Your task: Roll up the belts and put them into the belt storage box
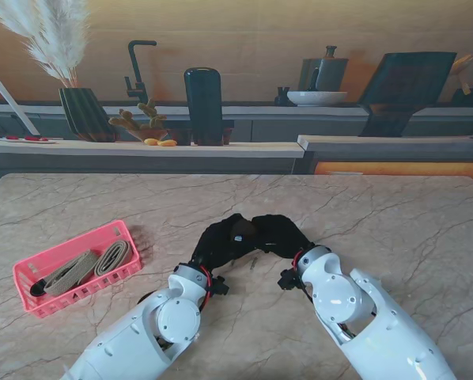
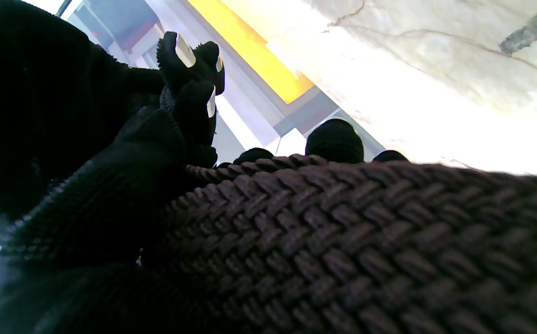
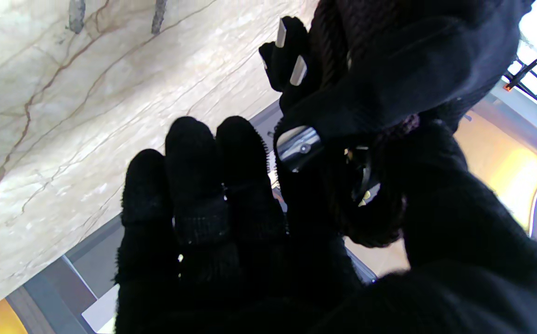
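Two gloved hands meet at bench centre: left hand (image 1: 221,241) and right hand (image 1: 278,234), touching or nearly so, both in black knit gloves. A dark braided belt (image 2: 342,241) lies across the left palm, filling the left wrist view, with the fingers (image 2: 334,140) curled over its far edge, so the left is holding the belt. The right wrist view shows the same dark belt (image 3: 370,218) coiled between thumb and forefinger, a metal buckle part (image 3: 298,146) showing there; the other right fingers (image 3: 194,157) are loosely extended, not gripping. Pink basket (image 1: 31,273) sits on the bench (image 1: 395,229) well to the left, with two tan belts (image 1: 90,265) rolled up side by side inside it.
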